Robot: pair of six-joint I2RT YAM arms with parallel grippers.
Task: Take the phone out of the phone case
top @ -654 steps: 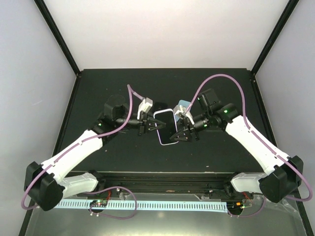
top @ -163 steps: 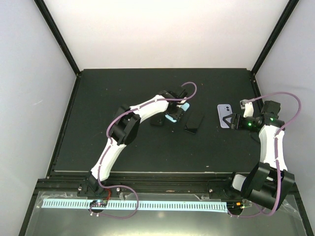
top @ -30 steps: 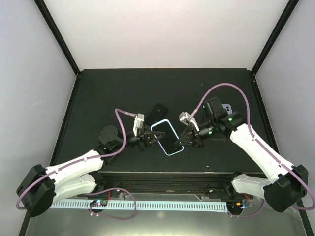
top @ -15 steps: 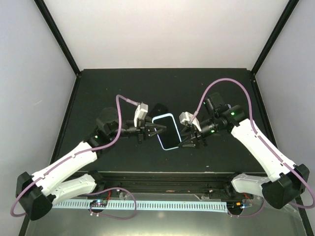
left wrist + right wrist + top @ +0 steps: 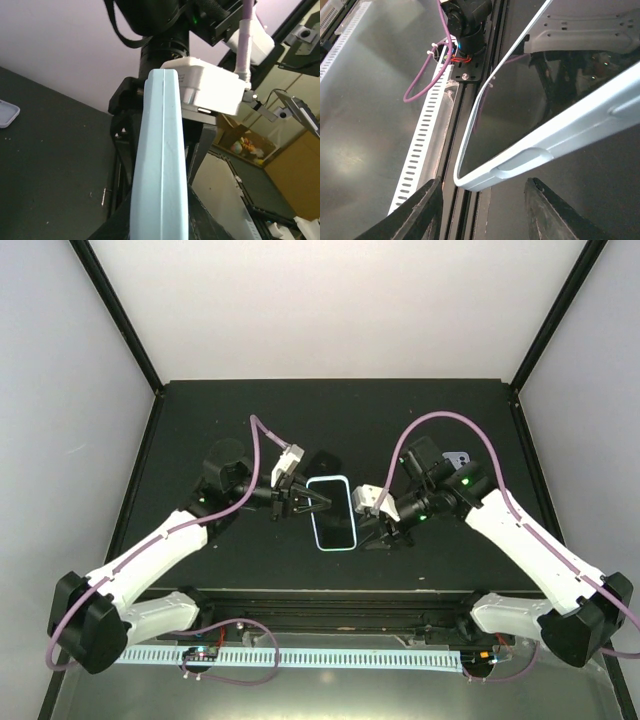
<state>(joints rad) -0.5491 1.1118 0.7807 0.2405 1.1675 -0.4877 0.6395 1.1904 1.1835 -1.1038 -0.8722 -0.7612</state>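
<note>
The phone (image 5: 332,515) was held up in its pale blue phone case (image 5: 160,165), screen up, well above the middle of the table (image 5: 200,420) and between the two arms. Its long axis ran from far to near, so one long side faced each arm.

The left gripper (image 5: 305,504) met the left long side. In the left wrist view, dark fingers lay against both faces of the case, so it was judged to be clamped on the case.

The right gripper (image 5: 375,530) was at the right long side. Its fingers (image 5: 431,210) were spread wide, with the buttoned rim between them and no contact visible.

The left arm was nearer. Behind the phone lay a dark flat item (image 5: 322,461), and a second phone (image 5: 458,457) lay far right.
</note>
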